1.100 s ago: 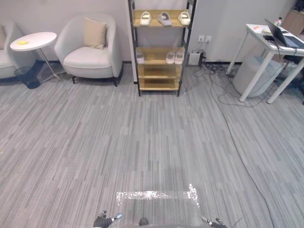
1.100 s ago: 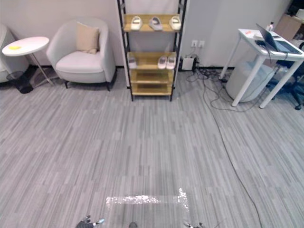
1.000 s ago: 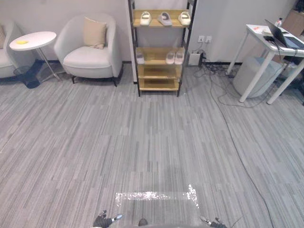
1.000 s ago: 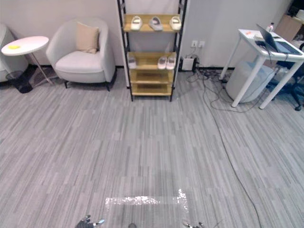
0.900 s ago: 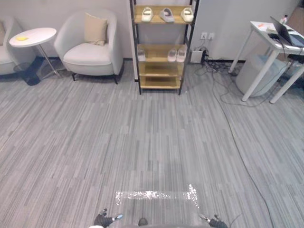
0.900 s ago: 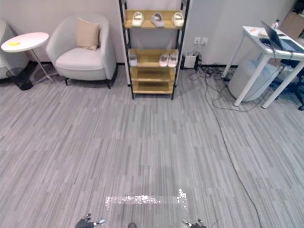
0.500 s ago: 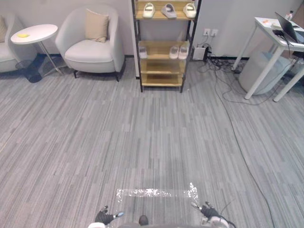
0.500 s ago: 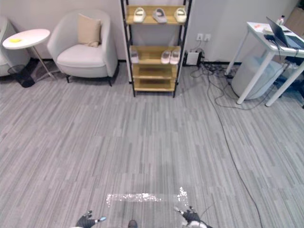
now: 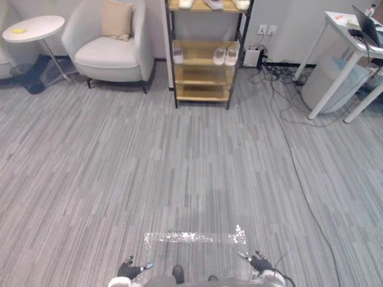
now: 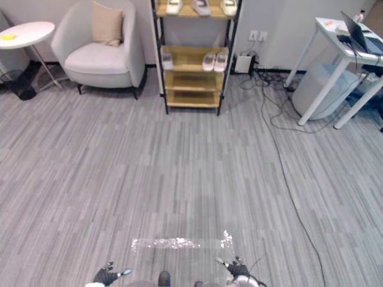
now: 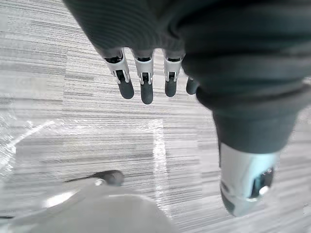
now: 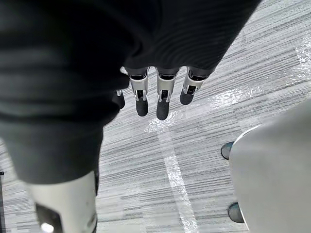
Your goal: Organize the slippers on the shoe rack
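Against the far wall, the wooden shoe rack (image 9: 202,91) carries pale slippers (image 9: 231,55) on its top and second shelves, beside a white armchair (image 9: 114,55). Left hand (image 9: 128,269) and right hand (image 9: 261,263) hang low over grey carpet (image 9: 191,173), fingers straight, holding nothing.

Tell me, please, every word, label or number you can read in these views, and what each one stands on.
No text can be read in these views.
slippers on the shoe rack: any print is too small to read.
laptop on the white desk: too small to read.
wall sockets: no legible marking.
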### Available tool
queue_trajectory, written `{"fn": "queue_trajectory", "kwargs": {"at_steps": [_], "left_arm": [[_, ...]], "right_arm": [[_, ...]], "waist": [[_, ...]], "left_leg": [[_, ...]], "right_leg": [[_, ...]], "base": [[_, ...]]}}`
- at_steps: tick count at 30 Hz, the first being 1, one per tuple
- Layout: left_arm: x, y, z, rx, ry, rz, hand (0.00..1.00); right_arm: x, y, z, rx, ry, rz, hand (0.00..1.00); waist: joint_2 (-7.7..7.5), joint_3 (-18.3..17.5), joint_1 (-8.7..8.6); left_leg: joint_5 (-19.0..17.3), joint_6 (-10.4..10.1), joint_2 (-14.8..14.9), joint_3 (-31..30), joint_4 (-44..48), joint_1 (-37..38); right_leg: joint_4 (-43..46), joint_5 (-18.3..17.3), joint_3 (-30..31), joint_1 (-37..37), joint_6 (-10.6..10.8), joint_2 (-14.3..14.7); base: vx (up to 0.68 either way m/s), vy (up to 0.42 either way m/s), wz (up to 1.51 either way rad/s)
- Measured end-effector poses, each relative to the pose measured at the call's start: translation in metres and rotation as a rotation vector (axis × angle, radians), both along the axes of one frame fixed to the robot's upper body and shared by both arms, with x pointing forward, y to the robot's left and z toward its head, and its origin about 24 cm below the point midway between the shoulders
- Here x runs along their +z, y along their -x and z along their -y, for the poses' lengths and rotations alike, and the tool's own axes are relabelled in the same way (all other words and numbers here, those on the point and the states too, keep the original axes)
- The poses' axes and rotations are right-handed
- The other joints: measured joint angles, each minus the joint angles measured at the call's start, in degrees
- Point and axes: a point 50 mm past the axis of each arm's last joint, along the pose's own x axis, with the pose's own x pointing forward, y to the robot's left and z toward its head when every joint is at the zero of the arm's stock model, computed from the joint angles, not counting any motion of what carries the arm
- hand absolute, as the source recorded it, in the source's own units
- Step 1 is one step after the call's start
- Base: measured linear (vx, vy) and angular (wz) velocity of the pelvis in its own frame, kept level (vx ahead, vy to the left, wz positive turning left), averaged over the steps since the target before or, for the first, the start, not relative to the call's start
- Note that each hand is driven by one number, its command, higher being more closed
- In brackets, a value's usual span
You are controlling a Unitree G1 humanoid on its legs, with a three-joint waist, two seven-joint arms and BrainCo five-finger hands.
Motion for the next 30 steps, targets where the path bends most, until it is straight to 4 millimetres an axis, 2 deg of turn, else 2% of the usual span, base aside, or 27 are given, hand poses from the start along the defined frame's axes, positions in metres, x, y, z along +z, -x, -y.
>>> {"fn": "queue_trajectory", "kwargs": {"at_steps": [1, 2, 3, 4, 5, 7, 8, 9, 10, 11, 12, 14, 15, 16, 17, 18, 19, 20, 21, 22, 23, 24, 25, 26, 27, 29, 30], "left_arm": [[0.001, -0.002, -0.001, 0.018, 0.001, 0.016, 0.0], [0.004, -0.005, 0.001, 0.06, 0.013, 0.05, 0.0], [0.005, -0.005, 0.001, 0.075, 0.018, 0.059, 0.0], [0.005, -0.004, 0.002, 0.089, 0.023, 0.066, 0.0], [0.005, -0.005, 0.003, 0.09, 0.024, 0.068, 0.0], [0.005, -0.006, 0.003, 0.093, 0.022, 0.073, 0.0], [0.006, -0.007, 0.003, 0.099, 0.022, 0.08, 0.0], [0.006, -0.007, 0.005, 0.111, 0.028, 0.082, 0.0], [0.005, -0.006, 0.007, 0.11, 0.033, 0.078, 0.0], [0.003, -0.003, 0.005, 0.116, 0.032, 0.069, 0.0], [0.005, -0.006, 0.002, 0.113, 0.025, 0.076, 0.0], [0.006, -0.009, 0.001, 0.116, 0.022, 0.087, 0.0], [0.006, -0.01, 0.0, 0.12, 0.02, 0.09, 0.0], [0.006, -0.01, 0.0, 0.116, 0.019, 0.089, 0.0], [0.006, -0.01, 0.0, 0.111, 0.019, 0.089, 0.0], [0.006, -0.01, 0.001, 0.106, 0.019, 0.088, 0.0], [0.006, -0.011, 0.002, 0.096, 0.02, 0.087, 0.0], [0.006, -0.012, 0.002, 0.094, 0.022, 0.086, 0.0], [0.006, -0.012, 0.003, 0.091, 0.023, 0.086, 0.0], [0.006, -0.015, 0.004, 0.082, 0.025, 0.085, 0.0], [0.005, -0.016, 0.006, 0.076, 0.029, 0.08, 0.0], [0.005, -0.017, 0.008, 0.075, 0.034, 0.08, 0.0], [0.004, -0.018, 0.013, 0.068, 0.046, 0.08, 0.0], [0.004, -0.023, 0.019, 0.048, 0.056, 0.087, 0.0], [0.003, -0.022, 0.021, 0.044, 0.062, 0.081, 0.0], [0.001, -0.02, 0.028, 0.047, 0.081, 0.072, 0.0], [0.001, -0.02, 0.028, 0.047, 0.083, 0.071, 0.0]], "right_arm": [[0.001, -0.001, 0.0, -0.001, 0.004, 0.007, 0.0], [0.003, -0.003, 0.0, -0.005, 0.012, 0.024, 0.0], [0.003, -0.003, 0.001, -0.007, 0.019, 0.027, 0.0], [0.003, -0.002, 0.002, -0.008, 0.023, 0.022, 0.0], [0.004, -0.003, 0.003, -0.008, 0.027, 0.024, 0.0], [0.004, -0.006, 0.002, -0.006, 0.027, 0.031, 0.0], [0.005, -0.009, 0.002, -0.004, 0.027, 0.037, 0.0], [0.006, -0.012, 0.002, -0.002, 0.029, 0.043, 0.0], [0.006, -0.013, 0.003, 0.0, 0.031, 0.045, 0.0], [0.006, -0.015, 0.001, 0.005, 0.028, 0.042, 0.0], [0.004, -0.016, -0.005, 0.016, 0.011, 0.034, 0.0], [0.005, -0.019, -0.014, 0.014, -0.012, 0.046, 0.0], [0.004, -0.019, -0.02, 0.019, -0.026, 0.045, 0.0], [0.005, -0.021, -0.023, 0.03, -0.035, 0.052, 0.0], [0.006, -0.023, -0.024, 0.032, -0.038, 0.061, 0.0], [0.006, -0.023, -0.025, 0.033, -0.04, 0.066, 0.0], [0.008, -0.024, -0.028, 0.037, -0.046, 0.084, 0.0], [0.007, -0.023, -0.029, 0.049, -0.049, 0.085, 0.0], [0.008, -0.024, -0.028, 0.06, -0.044, 0.093, 0.0], [0.01, -0.027, -0.028, 0.076, -0.038, 0.104, 0.0], [0.011, -0.028, -0.027, 0.082, -0.035, 0.11, 0.0], [0.012, -0.03, -0.026, 0.092, -0.027, 0.119, 0.0], [0.013, -0.035, -0.024, 0.108, -0.013, 0.131, 0.0], [0.014, -0.037, -0.021, 0.112, -0.005, 0.134, 0.0], [0.014, -0.038, -0.02, 0.114, -0.001, 0.133, 0.0], [0.013, -0.037, -0.017, 0.125, 0.009, 0.115, 0.0], [0.013, -0.036, -0.013, 0.126, 0.019, 0.111, 0.0]], "waist": [[-0.11, 0.4, 0.02], [0.54, 1.0, 0.62], [0.46, 1.4, 1.13], [0.66, 1.4, 1.63], [0.79, 1.4, 1.66], [0.71, 1.4, 2.36], [0.65, 1.4, 2.99], [0.82, 1.4, 3.1], [1.3, 1.2, 3.18], [1.14, 0.8, 4.09], [0.29, 0.4, 4.09], [-0.5, 0.2, 4.98], [-1.35, 0.0, 5.96], [-1.42, 0.0, 6.03], [-1.4, 0.0, 5.95], [-1.34, 0.0, 5.85], [-1.17, 0.1, 5.7], [-1.08, 0.2, 5.34], [-0.7, 0.0, 5.05], [-0.46, 0.1, 4.5], [-0.19, 0.1, 3.77], [-0.04, 0.2, 3.15], [0.4, 0.2, 2.29], [0.72, 0.2, 2.05], [0.76, 0.3, 2.06], [0.57, 0.1, 1.67], [0.5, 0.1, 0.96]], "left_leg": [[-0.4, 0.5, 0.8, 1.5, 5.9, -2.4], [0.0, 0.7, 3.6, 3.7, 19.2, -7.4], [-0.1, 0.8, 4.4, 4.1, 22.9, -8.8], [-1.9, 0.9, 5.1, 4.3, 25.9, -10.1], [-3.7, 0.8, 5.0, 4.0, 25.4, -11.2], [-4.3, 0.6, 4.3, 4.1, 20.4, -13.1], [-2.9, 0.3, 2.6, 3.8, 12.9, -14.4], [0.5, -0.7, 0.7, 2.3, 4.6, -14.8], [3.1, -1.1, 0.4, 0.7, -0.7, -14.6], [7.1, 1.1, -0.9, 1.2, -0.9, -13.8], [4.2, 2.1, -1.7, 1.8, 0.8, -14.7], [2.3, 3.2, -1.9, 3.4, 3.1, -14.8], [0.9, 4.3, -2.4, 4.9, 3.0, -12.4], [0.1, 5.2, -3.0, 5.4, 2.1, -9.4], [-0.5, 5.6, -3.3, 5.7, 1.1, -6.6], [-1.2, 5.6, -3.3, 5.7, 0.4, -4.8], [-3.4, 5.1, -3.3, 5.7, -1.3, 0.0], [-4.1, 5.1, -3.3, 5.7, -3.2, 4.0], [-4.5, 5.0, -3.2, 5.6, -4.5, 5.9], [-4.6, 5.0, -2.8, 5.3, -7.2, 9.8], [-4.7, 4.8, -1.8, 4.6, -8.5, 12.7], [-4.8, 4.5, -1.1, 4.3, -9.2, 13.7], [-5.3, 3.8, 0.3, 3.6, -10.4, 15.3], [-5.8, 2.9, 1.6, 3.2, -11.2, 16.5], [-6.1, 2.5, 2.0, 3.0, -11.4, 16.9], [-8.2, 0.8, 2.2, 1.2, -11.7, 18.9], [-10.1, 0.0, 2.3, -1.0, -10.6, 20.1]], "right_leg": [[0.9, -1.0, 0.2, 0.0, -0.7, 0.0], [2.9, -2.9, 1.2, 1.0, -1.3, 0.7], [3.4, -3.6, 1.8, 1.5, -1.7, 0.8], [4.5, -4.9, 3.1, 2.4, -1.8, 0.7], [4.8, -5.7, 4.1, 3.2, -1.7, 0.4], [5.0, -6.5, 5.2, 3.2, -1.3, -1.1], [4.6, -7.4, 6.4, 3.3, -0.4, -2.6], [4.2, -8.4, 7.2, 3.7, 0.6, -3.9], [3.5, -9.0, 7.7, 4.0, 1.3, -4.2], [2.9, -9.8, 9.6, 4.8, 1.7, -5.1], [3.4, -8.8, 10.9, 4.8, 1.1, -5.8], [7.6, -7.9, 12.2, 3.1, 2.1, -6.7], [13.6, -7.2, 13.3, 1.4, 3.6, -7.5], [21.7, -4.5, 13.3, -0.7, 7.5, -7.8], [29.3, -1.1, 13.5, -3.0, 10.3, -7.8], [33.7, 0.6, 13.6, -4.7, 11.6, -7.7], [45.8, 1.7, 11.7, -8.9, 12.4, -8.2], [52.4, 0.3, 7.9, -12.3, 9.9, -9.4], [53.8, -0.4, 6.1, -13.9, 8.5, -9.9], [53.3, -2.3, 2.1, -16.5, 5.7, -10.5], [49.0, -4.0, -1.2, -18.1, 4.1, -10.0], [45.3, -4.6, -3.1, -18.9, 3.7, -9.6], [37.4, -4.5, -4.9, -20.9, 3.5, -8.0], [27.8, -2.5, -5.1, -22.6, 3.4, -6.1], [22.1, -0.3, -4.7, -23.1, 3.6, -5.0], [8.7, 8.8, -2.1, -22.8, 2.7, -2.8], [8.8, 14.5, -0.7, -21.9, 0.5, -2.1]], "base": [[0.01, -0.06, -0.2], [0.07, -0.023, -0.27], [0.18, 0.006, -0.44], [0.24, 0.062, -0.4], [0.21, 0.056, -0.42], [0.21, 0.098, -0.42], [0.35, 0.195, -0.49], [0.41, 0.248, -0.42], [0.49, 0.291, -0.44], [0.57, 0.287, -0.34], [0.52, 0.233, -0.3], [0.47, 0.193, -0.21], [0.51, 0.203, -0.37], [0.58, 0.223, -0.39], [0.35, 0.135, -0.25], [0.41, 0.15, -0.3], [0.38, 0.115, -0.31], [0.35, 0.096, -0.28], [0.32, 0.057, -0.11], [0.39, 0.004, 0.08], [0.34, -0.006, 0.2], [0.38, -0.063, 0.33], [0.32, -0.079, 0.31], [0.4, -0.103, 0.24], [0.29, -0.087, 0.17], [0.41, -0.172, 0.43], [0.54, -0.26, 0.74]]}}
